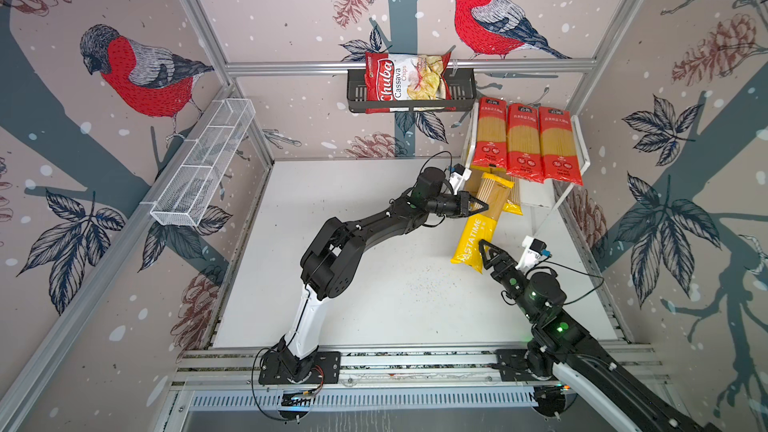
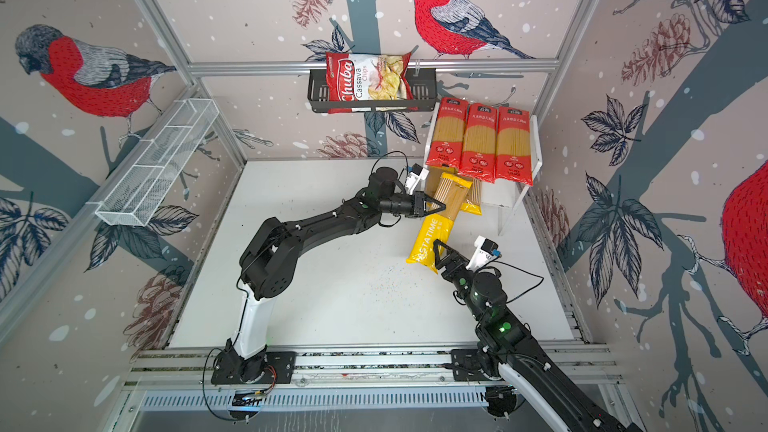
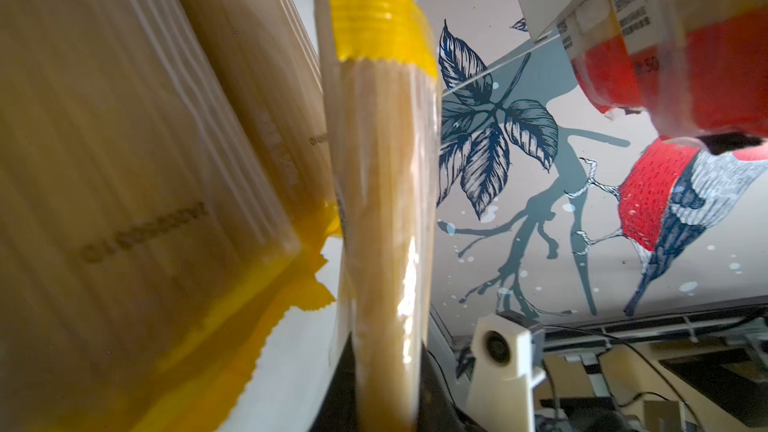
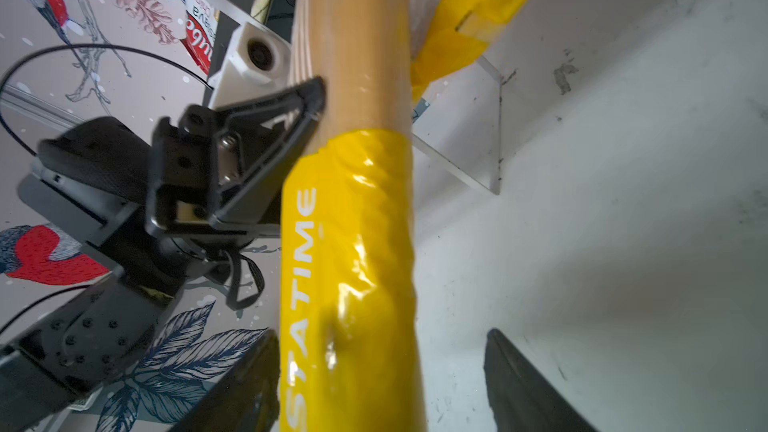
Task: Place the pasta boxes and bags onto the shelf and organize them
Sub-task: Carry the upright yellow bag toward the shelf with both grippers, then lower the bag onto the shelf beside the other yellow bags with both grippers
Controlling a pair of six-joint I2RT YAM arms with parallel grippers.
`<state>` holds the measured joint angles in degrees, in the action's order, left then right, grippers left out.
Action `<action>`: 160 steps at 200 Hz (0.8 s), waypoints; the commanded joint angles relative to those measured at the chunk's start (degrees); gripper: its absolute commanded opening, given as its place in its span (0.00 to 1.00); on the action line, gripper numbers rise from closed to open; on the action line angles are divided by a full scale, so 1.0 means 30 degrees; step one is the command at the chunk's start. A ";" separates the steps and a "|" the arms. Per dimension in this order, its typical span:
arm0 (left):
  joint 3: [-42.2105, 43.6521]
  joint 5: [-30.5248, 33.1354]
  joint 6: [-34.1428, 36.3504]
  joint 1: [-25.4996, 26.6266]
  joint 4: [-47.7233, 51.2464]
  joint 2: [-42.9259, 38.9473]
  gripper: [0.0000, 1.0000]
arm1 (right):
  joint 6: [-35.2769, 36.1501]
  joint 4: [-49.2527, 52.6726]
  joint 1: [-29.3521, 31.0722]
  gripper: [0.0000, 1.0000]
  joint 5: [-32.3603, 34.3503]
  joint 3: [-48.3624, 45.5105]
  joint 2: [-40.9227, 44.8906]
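Observation:
A yellow PASTATIME pasta packet (image 1: 484, 218) (image 2: 441, 218) hangs tilted in front of the white shelf (image 1: 537, 198) (image 2: 498, 197). Its upper end reaches toward the lower tier. My left gripper (image 1: 482, 205) (image 3: 386, 367) is shut on the packet's clear middle (image 3: 386, 201). My right gripper (image 1: 484, 249) (image 4: 382, 347) stands open astride the packet's yellow lower end (image 4: 349, 243); one finger is next to the wrap and the other is well apart. More yellow packets (image 1: 513, 201) (image 3: 124, 160) lie on the lower tier. Three red pasta packets (image 1: 523, 147) (image 2: 480, 147) lie side by side on the top tier, overhanging its front edge.
A black slotted basket (image 1: 461, 93) on the back wall holds a red-white Chuba chips bag (image 1: 405, 81). A long white wire-mesh basket (image 1: 203, 164) hangs on the left wall. The shelf stands in the back right corner of the white table (image 1: 353, 284).

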<state>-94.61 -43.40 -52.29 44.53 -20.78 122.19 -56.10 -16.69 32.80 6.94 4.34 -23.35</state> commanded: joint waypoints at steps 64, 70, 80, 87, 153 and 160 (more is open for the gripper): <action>-0.0407 0.3526 -0.4606 -0.0079 -0.5908 0.0723 0.00 | -0.2551 -0.3195 -0.0092 0.78 -0.0956 -0.0986 0.0111; -0.0286 0.3632 -0.4810 -0.0075 -0.6185 0.0717 0.00 | -0.2742 -0.3519 -0.0092 0.78 -0.0922 -0.1162 0.0131; -0.0017 0.3870 -0.5115 -0.0019 -0.6667 0.0628 0.00 | -0.2934 -0.3954 -0.0109 0.77 -0.0829 -0.1377 0.0138; 0.0219 0.4026 -0.5369 0.0052 -0.6933 0.0594 0.00 | -0.3025 -0.4320 -0.0121 0.77 -0.0701 -0.1485 0.0169; 0.0869 0.4428 -0.6531 0.0595 -0.8259 0.0538 0.00 | -0.3450 -0.6930 -0.0267 0.66 0.0433 -0.1904 0.0008; 0.0835 0.4440 -0.6541 0.0623 -0.8302 0.0541 0.00 | -0.3485 -0.7043 -0.0325 0.65 0.0514 -0.1904 -0.0075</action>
<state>-91.79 -31.11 -70.24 45.93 -35.29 124.51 -65.98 -31.38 32.14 7.27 0.25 -23.07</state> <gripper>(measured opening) 0.168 0.663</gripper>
